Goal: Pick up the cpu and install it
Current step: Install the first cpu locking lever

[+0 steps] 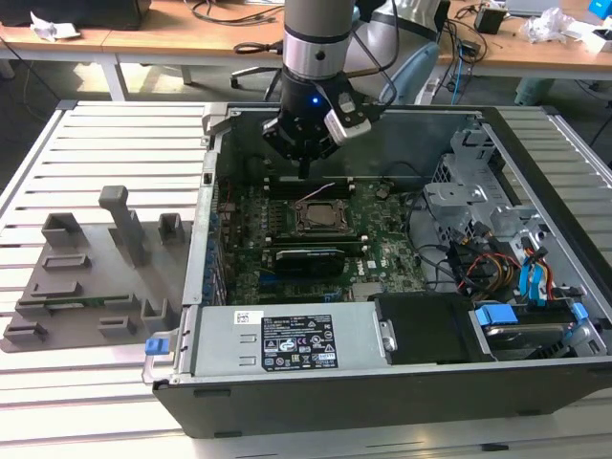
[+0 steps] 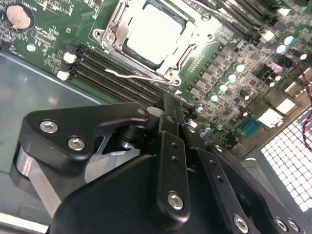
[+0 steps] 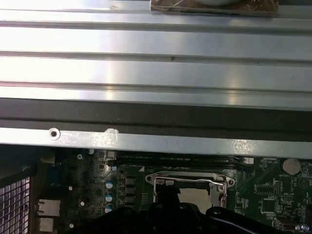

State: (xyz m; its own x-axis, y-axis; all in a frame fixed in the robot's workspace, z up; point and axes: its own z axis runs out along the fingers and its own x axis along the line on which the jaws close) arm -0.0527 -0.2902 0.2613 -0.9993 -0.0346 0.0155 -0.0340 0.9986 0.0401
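While cpu (image 2: 155, 31) sits in socket, jaws closed together, holding nothing

Look along the top of the exterior view and you'll find a long wooden desk (image 1: 182, 38) running across the frame, with loose black cables (image 1: 225, 11) lying on it and crumpled white paper (image 1: 46, 27) at the upper left. More crumpled white paper (image 1: 547, 23) sits at the upper right, near a small dark box (image 1: 490, 17). Below the desk edge, at upper centre, you can see a blue-grey office chair (image 1: 413, 69). Everything in the foreground rests on a slatted silver metal table (image 1: 105, 153) that fills the left side and lower edge of the frame. The light is even and bright, glaring white off the slats (image 3: 156, 73) in the first wrist view.
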